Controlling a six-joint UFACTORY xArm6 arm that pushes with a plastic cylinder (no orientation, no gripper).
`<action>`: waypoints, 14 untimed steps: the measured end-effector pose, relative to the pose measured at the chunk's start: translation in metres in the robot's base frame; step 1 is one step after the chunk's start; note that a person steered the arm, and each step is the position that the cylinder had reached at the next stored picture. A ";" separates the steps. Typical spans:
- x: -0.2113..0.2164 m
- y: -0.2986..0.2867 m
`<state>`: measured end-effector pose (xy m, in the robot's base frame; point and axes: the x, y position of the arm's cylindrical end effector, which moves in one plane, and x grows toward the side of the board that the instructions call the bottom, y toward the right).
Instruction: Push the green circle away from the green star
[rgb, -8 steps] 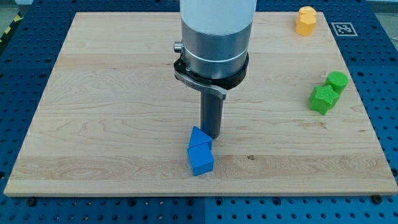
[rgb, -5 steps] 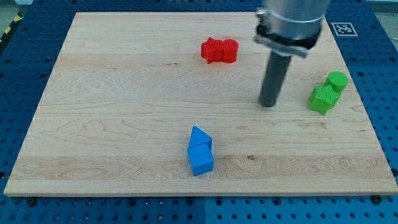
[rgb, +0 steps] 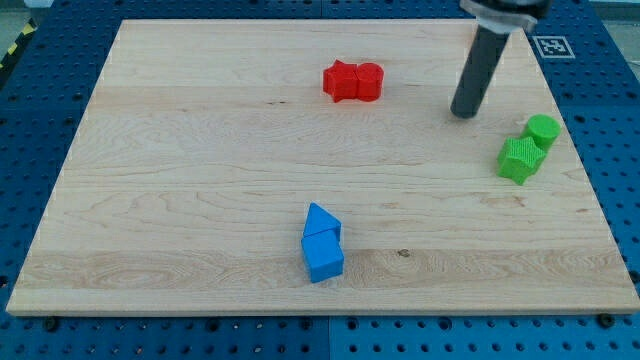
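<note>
my tip (rgb: 464, 114) is resting on bare board, touching nothing | green circle (rgb: 543, 129) is sitting right of it, slightly lower | green star (rgb: 520, 159) is touching the circle

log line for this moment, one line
tip: up-left of green pair, no contact | green circle touching green star | red pair, blue pair apart

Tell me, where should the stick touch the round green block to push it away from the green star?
Best guess: press on the green circle's lower-left side, the side touching the green star, and shove toward the view's upper right. There is no gap between them, so my tip, now up and left of both, may have to come at the circle's left side first.
</note>
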<state>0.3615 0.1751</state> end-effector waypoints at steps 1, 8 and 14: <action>-0.045 -0.006; -0.001 -0.001; 0.051 0.136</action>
<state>0.4127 0.3111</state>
